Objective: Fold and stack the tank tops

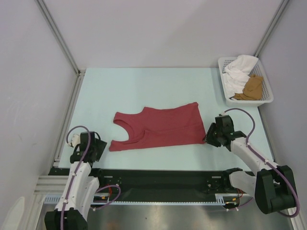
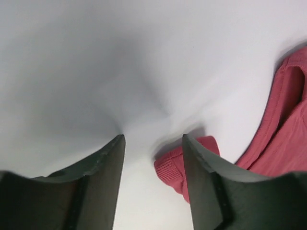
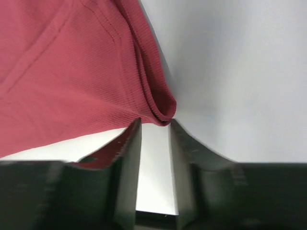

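The dark red tank top (image 1: 160,127) lies flat mid-table, straps to the left and hem to the right. My left gripper (image 1: 100,146) sits low at its near-left strap end. In the left wrist view (image 2: 153,139) it is open, and the strap end (image 2: 170,165) lies between the jaws beside the right finger. My right gripper (image 1: 209,138) is at the near-right hem corner. In the right wrist view (image 3: 154,122) its jaws stand narrowly apart, with the curled hem corner (image 3: 160,108) at the fingertips. The tan-brown tank top (image 1: 253,87) lies crumpled in the basket.
The white mesh basket (image 1: 225,62) stands at the back right and also holds a white cloth (image 1: 238,72). Grey walls enclose the table on three sides. A metal rail (image 1: 72,105) runs along the left edge.
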Robot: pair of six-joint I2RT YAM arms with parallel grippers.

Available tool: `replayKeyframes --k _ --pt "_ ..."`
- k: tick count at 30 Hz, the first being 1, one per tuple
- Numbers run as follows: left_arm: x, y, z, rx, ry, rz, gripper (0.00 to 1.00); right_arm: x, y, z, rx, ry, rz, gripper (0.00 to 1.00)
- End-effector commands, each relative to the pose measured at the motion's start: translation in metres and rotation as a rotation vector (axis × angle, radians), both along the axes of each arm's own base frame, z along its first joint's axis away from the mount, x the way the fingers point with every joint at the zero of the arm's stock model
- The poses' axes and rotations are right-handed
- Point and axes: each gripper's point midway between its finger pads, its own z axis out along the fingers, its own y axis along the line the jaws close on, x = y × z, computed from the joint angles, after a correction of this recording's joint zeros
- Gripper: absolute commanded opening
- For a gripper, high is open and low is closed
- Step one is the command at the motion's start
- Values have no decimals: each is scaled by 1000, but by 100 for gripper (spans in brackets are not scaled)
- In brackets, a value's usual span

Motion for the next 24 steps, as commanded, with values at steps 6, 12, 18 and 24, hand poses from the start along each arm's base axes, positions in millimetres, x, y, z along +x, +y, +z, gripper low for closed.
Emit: replayKeyframes --k 6,12,18,24 --pt "14 12 38 42 -160 56 70 19 -7 22 -31 -86 -38 49" --pt "73 -26 114 92 -481 -341 75 58 4 49 -11 -159 55 32" --pt "127 -55 152 106 -511 -538 79 111 17 77 13 -215 99 44" --pt "177 -120 163 80 -477 -758 80 168 18 77 51 -206 83 53"
